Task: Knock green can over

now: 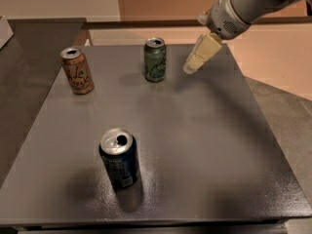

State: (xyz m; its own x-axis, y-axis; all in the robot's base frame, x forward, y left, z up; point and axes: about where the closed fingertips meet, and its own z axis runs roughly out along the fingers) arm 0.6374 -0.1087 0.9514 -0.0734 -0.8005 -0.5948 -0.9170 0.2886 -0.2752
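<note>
The green can [155, 60] stands upright near the far edge of the grey table [204, 140], with pale cursive lettering and a silver top. My gripper [191, 67] comes in from the upper right on a grey arm; its cream-coloured fingers [201, 53] point down and to the left. The fingertip end hovers just to the right of the green can, a short gap apart from it, at about the height of the can's top. It holds nothing.
An orange-tan can [77, 70] stands upright at the far left of the table. A taller dark blue can [119, 158] with an open top stands near the front. A dark counter [34, 38] lies to the left, floor to the right.
</note>
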